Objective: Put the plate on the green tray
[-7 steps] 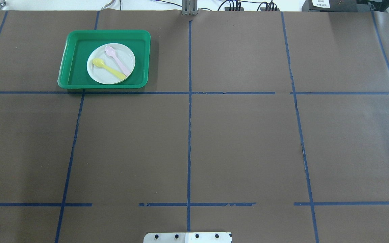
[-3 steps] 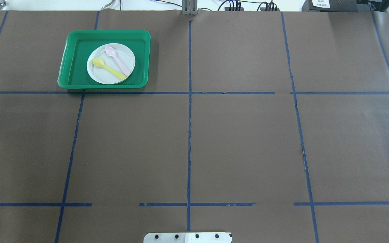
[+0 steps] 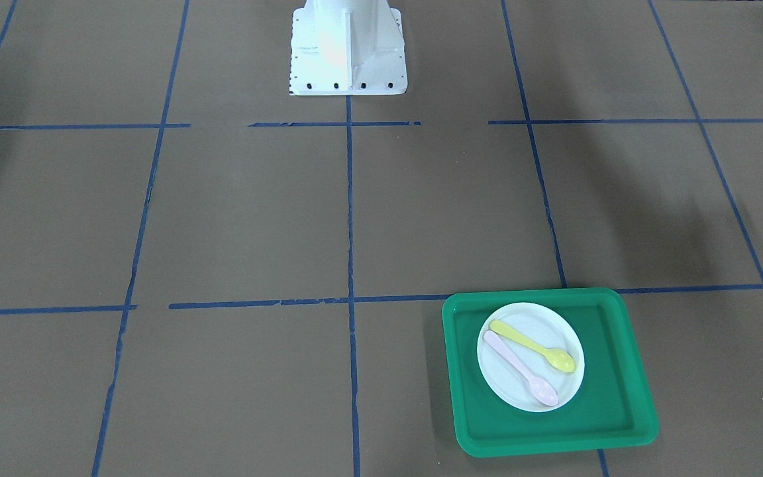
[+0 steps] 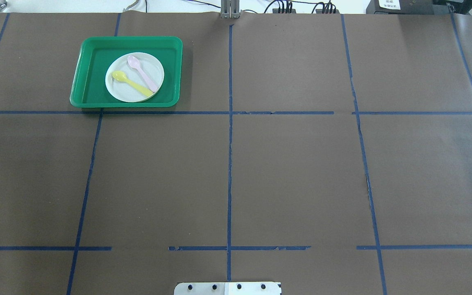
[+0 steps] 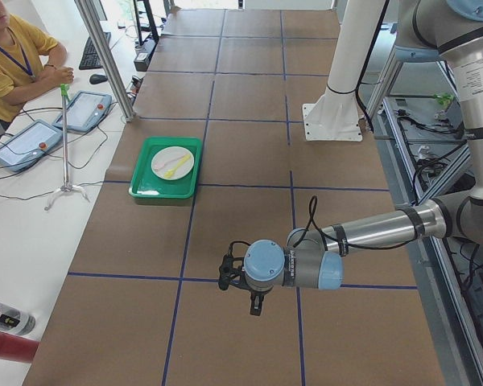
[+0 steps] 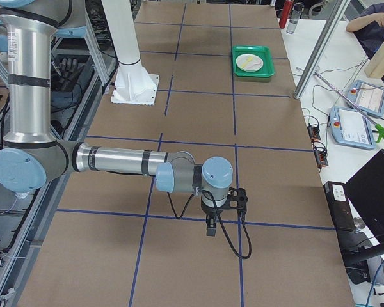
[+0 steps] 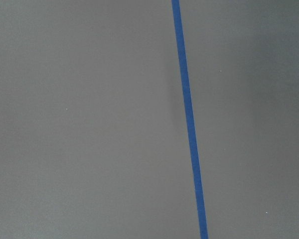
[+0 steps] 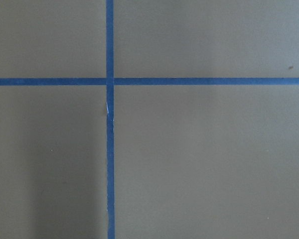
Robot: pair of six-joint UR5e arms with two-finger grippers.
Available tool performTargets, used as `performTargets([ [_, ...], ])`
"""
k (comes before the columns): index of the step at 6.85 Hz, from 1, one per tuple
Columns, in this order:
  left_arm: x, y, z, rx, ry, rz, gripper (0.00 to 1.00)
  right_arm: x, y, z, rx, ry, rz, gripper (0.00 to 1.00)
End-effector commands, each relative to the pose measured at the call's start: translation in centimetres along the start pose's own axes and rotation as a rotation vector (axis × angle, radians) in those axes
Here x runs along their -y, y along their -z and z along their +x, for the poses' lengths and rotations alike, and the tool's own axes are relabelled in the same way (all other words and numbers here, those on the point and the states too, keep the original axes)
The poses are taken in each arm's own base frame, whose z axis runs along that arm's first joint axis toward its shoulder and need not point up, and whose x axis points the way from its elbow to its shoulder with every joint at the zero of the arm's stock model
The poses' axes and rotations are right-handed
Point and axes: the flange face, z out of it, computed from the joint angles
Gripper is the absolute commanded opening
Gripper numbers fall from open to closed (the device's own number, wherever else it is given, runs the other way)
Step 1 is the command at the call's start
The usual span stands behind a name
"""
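Observation:
The white plate lies inside the green tray at the far left of the table, with a yellow spoon and a pink spoon on it. The front view shows the plate and tray too. My left gripper shows in the exterior left view, and its tip at the front view's right edge, hanging over bare table far from the tray. My right gripper shows only in the exterior right view, far from the tray. I cannot tell whether either is open or shut. Both wrist views show only brown cover and blue tape.
The robot's white pedestal stands at the table's near middle edge. A person, two tablets and a thin stand are beyond the table's far edge. Bottles lie beyond the table's far edge, near its left corner.

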Motion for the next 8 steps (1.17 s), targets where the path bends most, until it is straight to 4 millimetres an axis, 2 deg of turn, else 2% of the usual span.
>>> performTargets([
  [1,0.1,-0.1,-0.1,0.000,0.002,-0.002,1.00,0.1,0.0,0.0,0.000,0.001,0.001,1.00],
  [6,0.7,0.6,0.3,0.028,-0.024,0.016,1.00,0.0,0.0,0.0,0.000,0.000,0.000,1.00],
  [8,2.8,1.2,0.7,0.082,-0.051,0.027,1.00,0.1,0.0,0.0,0.000,0.001,0.001,1.00],
])
